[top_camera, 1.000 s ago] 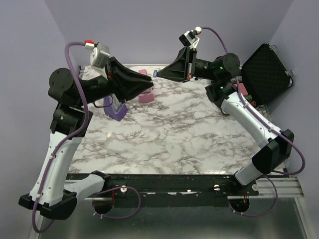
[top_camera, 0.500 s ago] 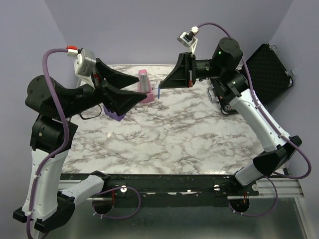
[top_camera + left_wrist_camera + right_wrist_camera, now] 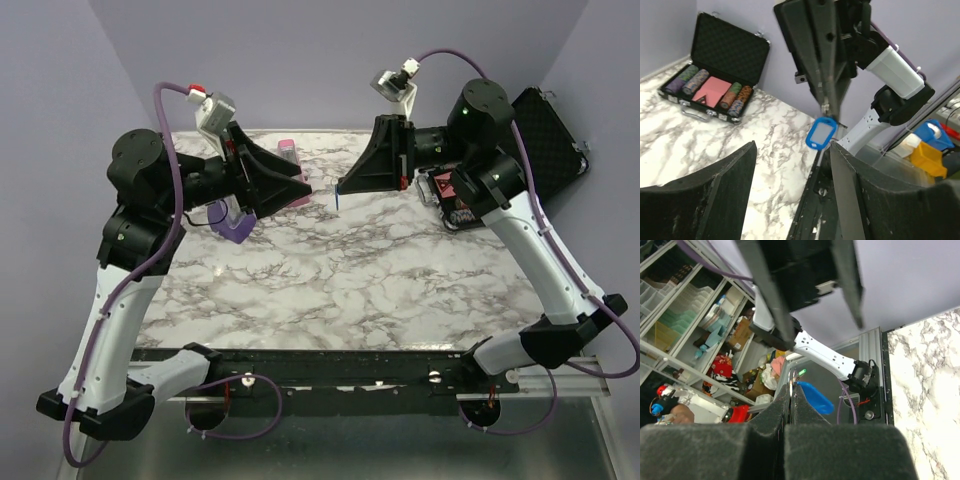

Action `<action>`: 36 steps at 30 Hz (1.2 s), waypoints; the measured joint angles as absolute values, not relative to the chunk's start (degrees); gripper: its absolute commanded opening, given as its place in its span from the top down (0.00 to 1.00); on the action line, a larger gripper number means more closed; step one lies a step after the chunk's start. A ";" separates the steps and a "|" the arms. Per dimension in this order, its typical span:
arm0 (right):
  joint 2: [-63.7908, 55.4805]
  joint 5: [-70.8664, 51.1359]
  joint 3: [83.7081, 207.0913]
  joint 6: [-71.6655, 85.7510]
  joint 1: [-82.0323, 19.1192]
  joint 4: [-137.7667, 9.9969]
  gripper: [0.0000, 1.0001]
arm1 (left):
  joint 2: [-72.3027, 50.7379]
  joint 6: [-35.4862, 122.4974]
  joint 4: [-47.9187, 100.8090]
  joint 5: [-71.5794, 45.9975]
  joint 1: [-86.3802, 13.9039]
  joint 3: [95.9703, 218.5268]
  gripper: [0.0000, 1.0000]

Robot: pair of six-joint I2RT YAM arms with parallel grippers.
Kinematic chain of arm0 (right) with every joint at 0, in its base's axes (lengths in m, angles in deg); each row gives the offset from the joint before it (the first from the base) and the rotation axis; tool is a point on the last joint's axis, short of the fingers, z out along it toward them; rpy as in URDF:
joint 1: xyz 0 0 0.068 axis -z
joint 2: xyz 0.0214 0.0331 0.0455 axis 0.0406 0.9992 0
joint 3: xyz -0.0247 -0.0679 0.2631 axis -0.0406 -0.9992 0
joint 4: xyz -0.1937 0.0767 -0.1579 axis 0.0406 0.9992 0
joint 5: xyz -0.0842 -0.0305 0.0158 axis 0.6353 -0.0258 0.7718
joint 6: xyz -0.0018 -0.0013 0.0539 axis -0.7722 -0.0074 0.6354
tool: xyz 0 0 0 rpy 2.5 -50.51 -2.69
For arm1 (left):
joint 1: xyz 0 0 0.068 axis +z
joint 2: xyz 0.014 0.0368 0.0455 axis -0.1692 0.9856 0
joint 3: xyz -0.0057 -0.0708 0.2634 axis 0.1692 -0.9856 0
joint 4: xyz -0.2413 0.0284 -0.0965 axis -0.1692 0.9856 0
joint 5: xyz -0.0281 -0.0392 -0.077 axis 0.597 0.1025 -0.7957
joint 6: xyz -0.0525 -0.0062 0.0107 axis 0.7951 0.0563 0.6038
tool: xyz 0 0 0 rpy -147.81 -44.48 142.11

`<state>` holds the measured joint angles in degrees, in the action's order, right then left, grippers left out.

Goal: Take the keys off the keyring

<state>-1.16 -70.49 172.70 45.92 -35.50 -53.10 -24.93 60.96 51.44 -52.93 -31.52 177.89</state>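
My right gripper [image 3: 340,187] is shut on a thin metal keyring [image 3: 793,380], held in the air over the far middle of the marble table [image 3: 330,280]. A small bright-blue oblong key tag hangs below its tip; it also shows in the left wrist view [image 3: 821,134] and the right wrist view [image 3: 812,399]. My left gripper [image 3: 303,188] is open and empty. It faces the right gripper tip to tip, with a small gap. In the left wrist view the blue tag hangs just beyond my open fingers [image 3: 730,175].
A pink wedge [image 3: 291,152] stands at the far edge behind the left gripper. A purple wedge [image 3: 235,226] lies under the left arm. An open black case [image 3: 715,70] holding poker chips sits at the right edge of the table; it shows in the top view too [image 3: 545,130].
The right gripper has moved right and slightly down with the blue tag. The left arm has swung so that its open gripper now points at the right gripper's tip.
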 measured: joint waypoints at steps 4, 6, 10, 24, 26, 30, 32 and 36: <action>-2.45 -71.15 172.07 48.04 -35.50 -55.60 0.99 | -24.34 65.51 46.20 -54.90 -31.67 173.24 0.32; -2.54 -71.17 172.00 48.56 -35.50 -56.27 0.99 | -24.26 67.56 43.25 -55.66 -31.74 172.08 0.32; -2.52 -71.13 171.67 49.13 -35.50 -56.73 0.99 | -24.28 71.63 36.73 -57.76 -32.02 171.01 0.32; -2.52 -71.17 171.67 50.62 -35.50 -57.45 0.99 | -24.02 78.58 26.68 -61.96 -34.71 170.27 0.38; -2.52 -71.17 171.70 51.06 -35.50 -57.72 0.99 | -23.54 78.58 26.72 -61.48 -35.85 170.53 0.39; -2.39 -71.17 172.13 51.65 -35.50 -58.09 0.99 | -22.29 78.19 27.82 -59.88 -37.66 171.49 0.40; -2.39 -71.17 172.37 51.80 -35.50 -58.28 0.99 | -21.57 77.84 28.04 -59.05 -38.38 172.17 0.41; -2.41 -71.15 172.50 51.91 -35.50 -58.63 0.99 | -19.97 77.31 28.71 -58.22 -40.02 174.59 0.43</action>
